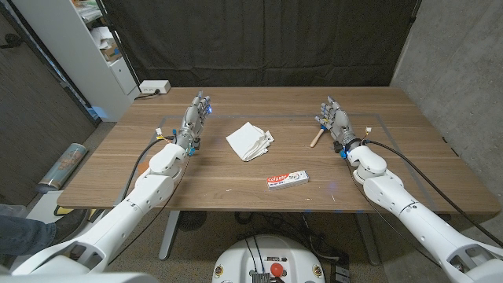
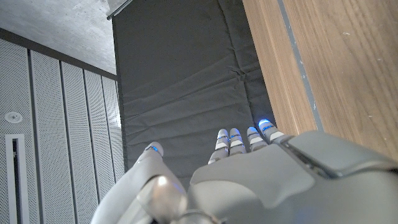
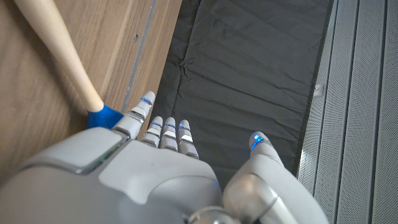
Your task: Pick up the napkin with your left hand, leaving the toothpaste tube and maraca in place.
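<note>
The white napkin [image 1: 250, 141] lies folded near the middle of the wooden table [image 1: 409, 161], a little toward the far edge, with bare wood all around it. The left hand [image 1: 196, 118] stands over the table's left part, near the far edge, fingers apart and straight, holding nothing; open tabletop separates it from the napkin. The toothpaste tube [image 1: 287, 179] lies nearer the front edge, clear of the napkin. On the right, the maraca [image 1: 317, 135] lies just beside the right hand [image 1: 336, 120], whose fingers are also spread and empty. The right wrist view shows what the head view hardly does: the maraca's pale wooden handle [image 3: 59, 53] meeting a blue part close by the fingertips [image 3: 147, 99]. The left wrist view shows the left fingertips [image 2: 264, 124] against a dark curtain [image 2: 180, 81], beside the table's edge.
</note>
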Robot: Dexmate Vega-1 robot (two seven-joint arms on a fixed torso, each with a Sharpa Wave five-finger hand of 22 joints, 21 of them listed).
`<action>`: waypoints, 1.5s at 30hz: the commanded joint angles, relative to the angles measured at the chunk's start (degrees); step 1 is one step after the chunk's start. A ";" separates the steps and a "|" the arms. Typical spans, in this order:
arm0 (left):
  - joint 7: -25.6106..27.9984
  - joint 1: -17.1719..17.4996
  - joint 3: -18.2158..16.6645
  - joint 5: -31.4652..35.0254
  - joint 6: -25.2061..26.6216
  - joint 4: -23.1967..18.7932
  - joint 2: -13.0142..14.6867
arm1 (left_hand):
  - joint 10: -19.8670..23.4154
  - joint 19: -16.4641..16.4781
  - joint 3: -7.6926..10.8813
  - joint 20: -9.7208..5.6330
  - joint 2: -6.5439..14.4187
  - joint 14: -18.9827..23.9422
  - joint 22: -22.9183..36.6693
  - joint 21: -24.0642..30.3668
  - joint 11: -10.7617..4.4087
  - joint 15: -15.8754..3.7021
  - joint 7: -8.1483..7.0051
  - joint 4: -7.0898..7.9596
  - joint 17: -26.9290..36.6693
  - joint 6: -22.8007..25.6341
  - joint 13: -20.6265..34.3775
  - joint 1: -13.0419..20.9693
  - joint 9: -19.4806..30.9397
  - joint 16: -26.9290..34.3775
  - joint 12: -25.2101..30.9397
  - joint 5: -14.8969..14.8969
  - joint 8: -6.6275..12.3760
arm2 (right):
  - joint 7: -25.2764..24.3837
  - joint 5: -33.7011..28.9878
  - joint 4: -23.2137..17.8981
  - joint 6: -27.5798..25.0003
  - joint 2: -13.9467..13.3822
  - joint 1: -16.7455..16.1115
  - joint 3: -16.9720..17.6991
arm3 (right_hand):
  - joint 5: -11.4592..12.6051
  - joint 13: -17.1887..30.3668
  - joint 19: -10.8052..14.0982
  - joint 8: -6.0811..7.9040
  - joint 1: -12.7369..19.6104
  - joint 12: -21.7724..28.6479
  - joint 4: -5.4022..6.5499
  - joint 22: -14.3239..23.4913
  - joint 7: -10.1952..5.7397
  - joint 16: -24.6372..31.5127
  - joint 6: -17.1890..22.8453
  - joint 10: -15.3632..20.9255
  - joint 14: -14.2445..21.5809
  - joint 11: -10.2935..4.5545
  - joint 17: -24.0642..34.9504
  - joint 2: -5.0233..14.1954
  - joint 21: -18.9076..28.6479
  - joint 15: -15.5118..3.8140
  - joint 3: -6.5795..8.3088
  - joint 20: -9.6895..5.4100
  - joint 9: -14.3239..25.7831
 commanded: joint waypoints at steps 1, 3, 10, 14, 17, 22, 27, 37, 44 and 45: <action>0.62 0.69 -0.07 0.58 0.78 -1.34 1.04 | -0.05 -2.99 0.10 0.54 -0.01 0.13 0.09 -0.30 0.02 0.02 0.18 -0.35 0.32 0.23 0.01 0.52 0.20 0.22 0.14 0.22 0.19 | -0.51 -0.52 -0.92 1.11 -0.38 -0.50 0.48 | 0.57 0.09 0.57 0.20 0.68 0.19 -0.26 0.28 0.34 0.37 -0.04 0.16 0.09 0.14 0.00 0.08 0.09 0.37 0.08 0.21 0.13; 0.77 0.80 -0.17 0.61 0.68 -1.48 1.08 | -0.03 -3.03 0.11 0.59 0.03 0.14 0.10 -0.37 0.03 -0.03 0.17 -0.37 0.32 0.24 0.01 0.55 0.20 0.21 0.13 0.21 0.18 | -0.55 -0.56 -1.07 1.21 -0.42 -0.53 0.55 | 0.59 0.09 0.59 0.21 0.69 0.20 -0.27 0.28 0.34 0.37 0.00 0.20 0.09 0.11 -0.03 0.08 0.09 0.38 0.05 0.20 0.13; 1.28 1.30 -0.32 1.56 0.62 -3.43 2.10 | -0.06 -2.97 0.15 0.59 0.19 0.17 0.10 -0.59 0.11 -0.01 0.24 -0.47 0.32 0.37 0.00 0.71 0.21 0.15 0.07 0.17 0.15 | -0.70 -0.60 -1.03 1.13 -0.29 -0.34 0.55 | 0.63 0.10 0.65 0.22 0.69 0.20 -0.30 0.28 0.23 0.38 0.09 0.27 0.12 0.19 -0.12 0.10 0.08 0.36 -0.02 0.19 0.13; 2.50 2.26 -0.43 2.81 0.68 -5.29 3.02 | 0.04 -2.92 0.18 0.62 0.29 0.20 0.11 -0.70 0.02 -0.01 0.18 -0.53 0.32 0.41 0.00 0.80 0.21 0.12 0.08 0.14 0.12 | -0.54 -0.56 -0.89 1.11 -0.28 -0.22 0.52 | 0.66 0.10 0.68 0.23 0.69 0.22 -0.31 0.28 0.22 0.39 0.12 0.35 0.15 0.18 -0.16 0.11 0.08 0.36 -0.05 0.22 0.13; 2.63 2.90 -0.73 2.81 0.49 -6.09 3.42 | 0.19 -2.59 0.21 0.78 0.41 0.46 0.12 -0.75 0.12 0.03 0.29 -0.61 0.32 0.66 -0.01 0.91 0.21 0.18 0.11 0.10 0.17 | -0.48 -0.48 -0.70 1.28 -0.22 -0.17 0.61 | 0.67 0.10 0.66 0.20 0.69 0.20 -0.32 0.28 0.23 0.38 0.06 0.34 0.13 0.19 -0.19 0.11 0.06 0.33 -0.08 0.21 0.13; 3.22 3.71 -1.14 3.23 0.06 -7.32 3.87 | 0.45 -2.22 0.23 0.78 0.53 0.75 0.13 -0.84 0.42 0.04 0.34 -0.72 0.33 0.86 -0.01 1.05 0.21 0.22 0.16 0.04 0.17 | -0.53 -0.30 -0.88 1.01 -0.52 -0.36 0.82 | 0.70 0.10 0.69 0.19 0.69 0.20 -0.34 0.28 0.27 0.38 0.09 0.37 0.14 0.19 -0.25 0.11 0.05 0.37 -0.13 0.20 0.13; 3.43 4.43 -1.58 3.06 -0.21 -8.25 4.14 | 0.80 -2.01 0.26 0.92 0.64 1.05 0.15 -1.00 0.24 0.11 0.40 -0.84 0.33 1.17 -0.01 1.19 0.22 0.25 0.25 -0.04 0.21 | -0.50 -0.13 -0.83 1.00 -0.60 -0.46 0.98 | 0.73 0.10 0.70 0.21 0.69 0.19 -0.36 0.28 0.24 0.38 0.16 0.38 0.14 0.18 -0.30 0.13 0.04 0.35 -0.17 0.24 0.13; 4.99 5.18 -1.86 4.90 0.12 -9.79 5.15 | 1.17 -1.86 0.34 1.08 0.84 1.55 0.16 -1.33 0.34 0.03 0.49 -1.10 0.33 1.59 -0.02 1.52 0.22 0.32 0.31 -0.15 0.25 | -0.17 0.05 -0.50 1.36 -0.51 -0.45 1.06 | 0.80 0.11 0.81 0.22 0.71 0.20 -0.40 0.28 0.21 0.40 0.27 0.49 0.22 0.22 -0.40 0.15 0.05 0.26 -0.25 0.15 0.13; 7.30 5.49 -1.53 8.15 1.35 -11.57 6.33 | 1.35 -1.68 0.43 1.22 0.99 1.72 0.17 -1.49 0.31 0.03 0.46 -1.29 0.32 1.74 -0.02 1.80 0.23 0.29 0.32 -0.23 0.24 | 0.00 0.02 -0.59 1.27 -0.70 -0.53 1.02 | 0.83 0.11 0.86 0.21 0.71 0.18 -0.41 0.28 0.24 0.40 0.28 0.49 0.22 0.07 -0.45 0.18 0.05 0.20 -0.29 0.10 0.13; 7.17 5.46 -1.48 8.16 1.09 -11.47 6.21 | 1.36 -1.68 0.45 1.24 1.01 1.72 0.17 -1.51 0.24 0.04 0.45 -1.32 0.32 1.75 -0.02 1.83 0.23 0.29 0.32 -0.24 0.23 | 0.01 0.04 -0.58 1.28 -0.68 -0.54 1.02 | 0.83 0.11 0.87 0.21 0.71 0.18 -0.41 0.28 0.20 0.40 0.29 0.48 0.23 0.08 -0.46 0.18 0.05 0.22 -0.30 0.10 0.13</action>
